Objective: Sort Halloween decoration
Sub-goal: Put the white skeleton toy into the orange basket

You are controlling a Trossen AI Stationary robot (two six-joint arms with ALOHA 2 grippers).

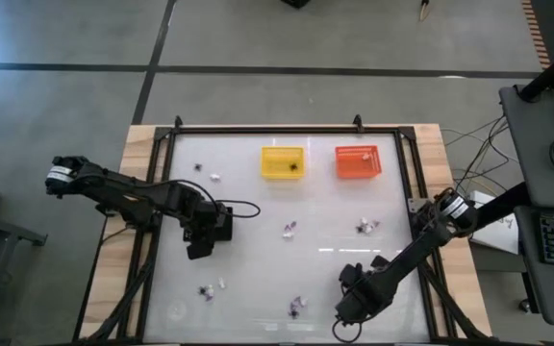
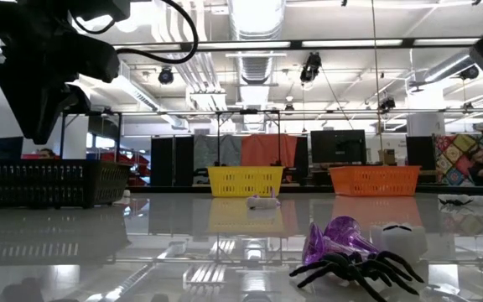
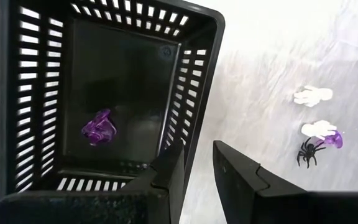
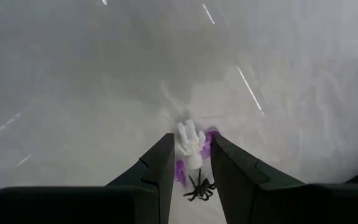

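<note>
**Halloween decoration [image 1: 296,306]: sorting judged barely begun**

Found one purple piece [image 3: 99,127] lying in the black basket [image 3: 204,93], a dark piece [image 1: 294,166] in the yellow basket [image 1: 282,150], and what looked like a pale one in the orange basket [image 1: 358,149]. Counted most of the trinkets loose on the table [image 1: 258,259], in small clusters well apart, so judged the greater part left to do.

Saw the left gripper [image 3: 197,168] held over the black basket's rim, fingers a little apart and gripping nothing. Saw the right gripper [image 4: 191,140] near the front edge, aimed at a white, purple and spider cluster [image 4: 193,158], likewise part open and empty-handed.

Could not make out the black basket from above, hidden under the left arm. Could not name the tiny far trinkets by colour.
</note>
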